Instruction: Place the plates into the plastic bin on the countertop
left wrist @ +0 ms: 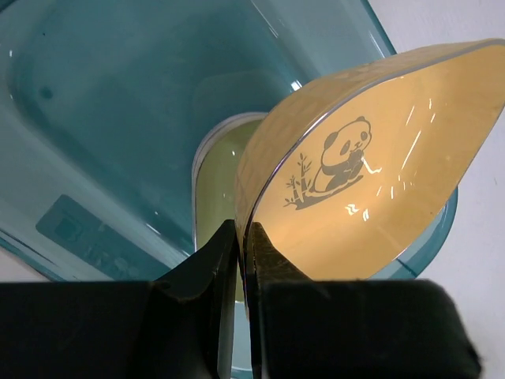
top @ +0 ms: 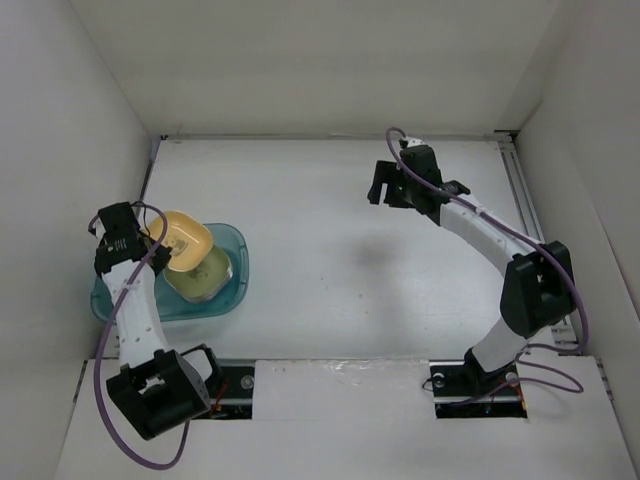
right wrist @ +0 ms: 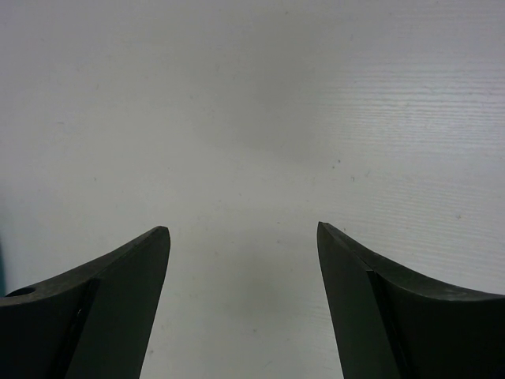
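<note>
Top view: we log the plastic bin (top: 238, 255) at 9 o'clock on the counter (top: 340, 260), with a green plate (top: 205, 278) inside it. The left tool (top: 150, 238) holds a yellow-orange plate (top: 188, 238) tilted above the bin. The right tool (top: 383, 186) sits at 1 o'clock.
Left wrist: we see the jaws pinching that plate's rim.
Right wrist: jaws spread wide above the counter.

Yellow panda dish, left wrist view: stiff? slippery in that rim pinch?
Probably stiff: the yellow panda dish shows no flex with the left pincer pinching only its rim. Glossy highlights suggest a slick surface, so it may pivot or slip. The wall looks thin, so it is likely light.
</note>
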Motion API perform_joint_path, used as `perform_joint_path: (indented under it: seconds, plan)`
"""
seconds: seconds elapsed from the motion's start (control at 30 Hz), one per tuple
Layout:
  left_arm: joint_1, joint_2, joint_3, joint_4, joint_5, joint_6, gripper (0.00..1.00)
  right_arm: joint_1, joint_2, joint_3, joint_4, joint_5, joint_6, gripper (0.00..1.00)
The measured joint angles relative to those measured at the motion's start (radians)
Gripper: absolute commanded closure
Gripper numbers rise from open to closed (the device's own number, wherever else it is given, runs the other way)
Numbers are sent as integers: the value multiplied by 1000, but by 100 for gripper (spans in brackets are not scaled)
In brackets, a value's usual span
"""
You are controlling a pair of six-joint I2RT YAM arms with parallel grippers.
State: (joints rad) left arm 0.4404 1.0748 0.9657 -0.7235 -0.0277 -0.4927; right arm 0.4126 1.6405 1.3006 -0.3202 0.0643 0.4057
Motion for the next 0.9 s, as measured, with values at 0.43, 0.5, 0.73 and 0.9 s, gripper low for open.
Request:
perform_joint_path:
  seconds: [0.43, 0.5, 0.73, 0.9]
  plan:
    - [0, -52, -25, -43, 97, 44, 56, -66, -46, -46, 43, -95, -23, 19]
    - [0, -60, -25, -45, 103, 50, 12, -66, -49, -46, 43, -102, -25, 19]
    - [-10, -82, -12, -58, 114, 54, 0, -59, -96, -46, 29, -89, -36, 0]
    - [-71, -101, 140, -79, 123, 64, 0, 41, -197, 9, -97, 28, -81, 0]
